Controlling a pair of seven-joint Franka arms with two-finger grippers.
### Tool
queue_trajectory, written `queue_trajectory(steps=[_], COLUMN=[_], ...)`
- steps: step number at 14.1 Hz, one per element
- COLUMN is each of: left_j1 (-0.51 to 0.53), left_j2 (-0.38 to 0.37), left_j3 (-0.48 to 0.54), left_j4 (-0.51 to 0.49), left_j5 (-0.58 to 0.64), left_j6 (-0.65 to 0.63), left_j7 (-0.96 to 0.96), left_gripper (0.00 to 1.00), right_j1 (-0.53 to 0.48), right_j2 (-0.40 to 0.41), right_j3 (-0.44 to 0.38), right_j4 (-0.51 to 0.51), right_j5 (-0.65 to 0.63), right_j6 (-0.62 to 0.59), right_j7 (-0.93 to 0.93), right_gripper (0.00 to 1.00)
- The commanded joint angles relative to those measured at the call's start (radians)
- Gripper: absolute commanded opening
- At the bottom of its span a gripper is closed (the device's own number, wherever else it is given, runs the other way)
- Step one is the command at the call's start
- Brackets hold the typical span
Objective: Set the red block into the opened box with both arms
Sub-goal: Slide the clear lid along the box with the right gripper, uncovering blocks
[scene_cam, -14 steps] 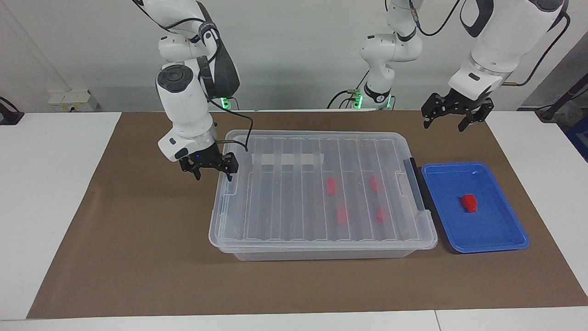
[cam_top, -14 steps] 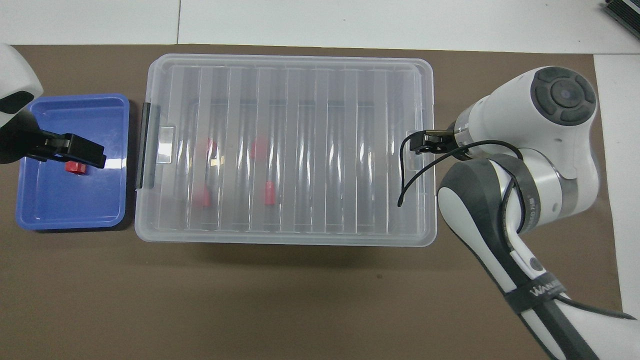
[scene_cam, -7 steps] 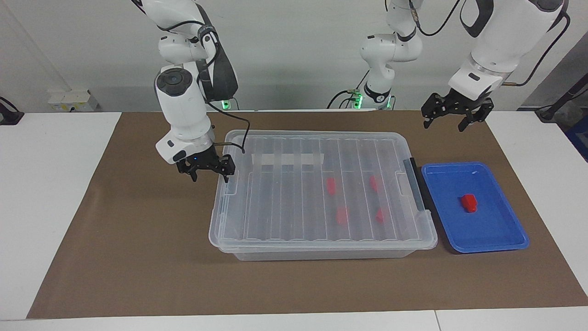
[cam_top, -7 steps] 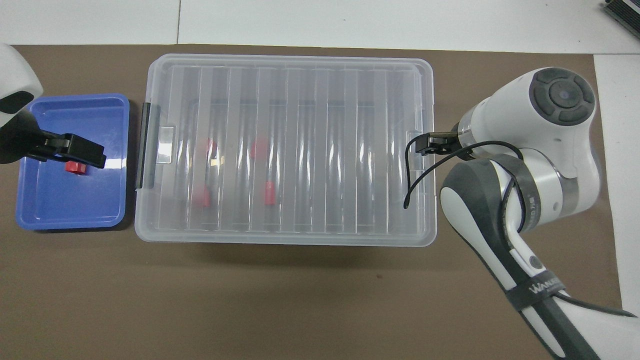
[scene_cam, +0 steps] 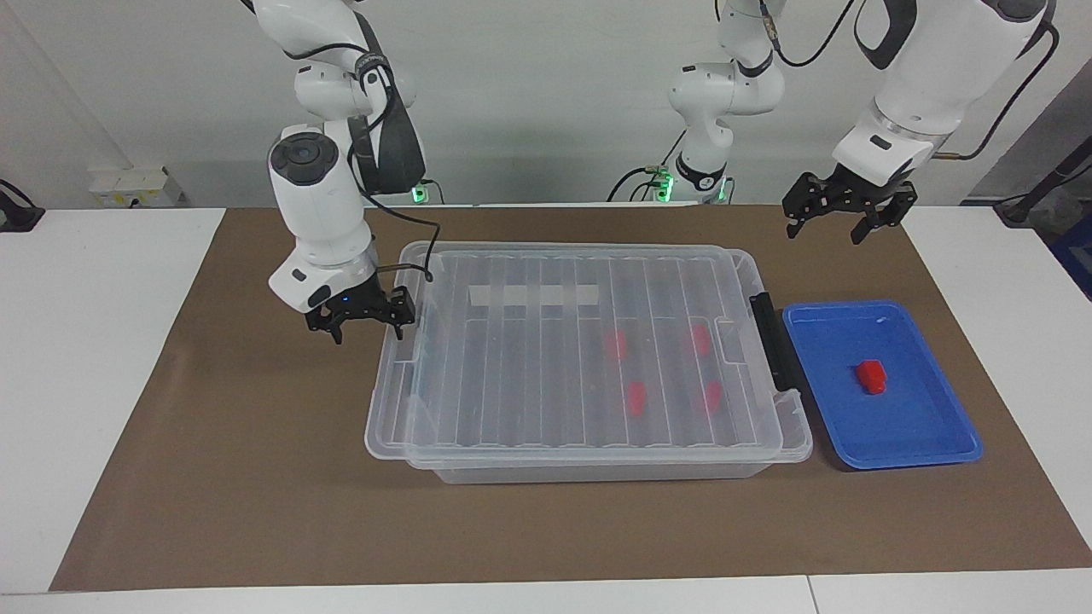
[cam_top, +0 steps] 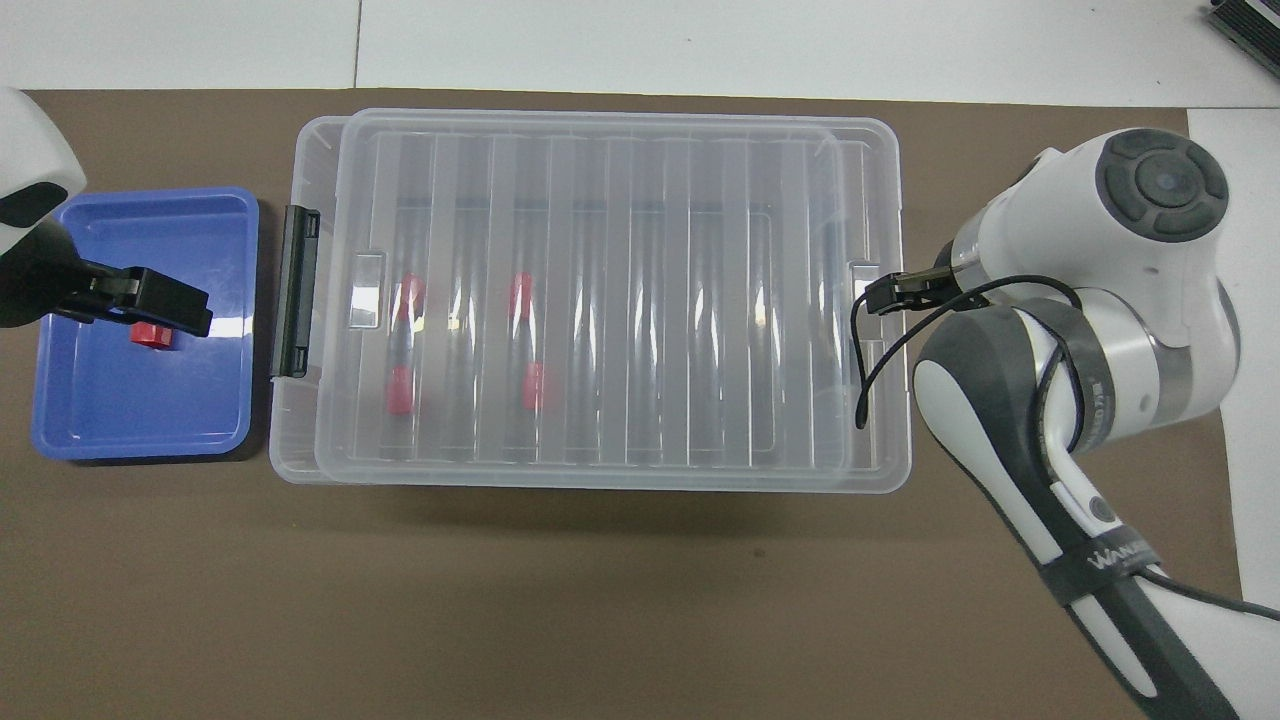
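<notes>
White jointed arms (scene_cam: pixel 320 200) with dark grey panels, round grey joint caps, loose black cables, black pincers (scene_cam: pixel 363 320), green base lights.

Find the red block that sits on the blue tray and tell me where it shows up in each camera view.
Facing view: the red block lies near the middle of the blue tray, at the picture's right, beside the box's black handle.
Overhead view: the same block is at the picture's left on the tray, partly covered by the raised left claw.
Shared landmark: the black handle, on the box end next to the tray.
</notes>
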State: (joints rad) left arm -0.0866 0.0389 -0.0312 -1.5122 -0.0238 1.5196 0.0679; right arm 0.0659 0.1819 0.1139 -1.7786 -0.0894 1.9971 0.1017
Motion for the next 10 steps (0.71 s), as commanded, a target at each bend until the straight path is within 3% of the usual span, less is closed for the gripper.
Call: queue_trajectory(steps=[1,10], left_j1=[-0.002,-0.004], left_j2=[-0.017,-0.017], left_j3=[0.005,0.005], left_j4=[-0.016,-0.016], left_j5=[0.008,0.010], left_j6=[0.011,0.004], left_j7=[-0.002,-0.002], left_gripper=[1.00,1.00], right_j1=[-0.031,-0.116], right_j2=[-0.004,-0.004], right_j3=[0.006,0.003], right_j4=[-0.001,0.004], right_j5=[-0.032,-0.101], right_j6=[-0.035,-0.038], right_j7=[-0.098,-0.411], right_gripper=[1.00,1.00])
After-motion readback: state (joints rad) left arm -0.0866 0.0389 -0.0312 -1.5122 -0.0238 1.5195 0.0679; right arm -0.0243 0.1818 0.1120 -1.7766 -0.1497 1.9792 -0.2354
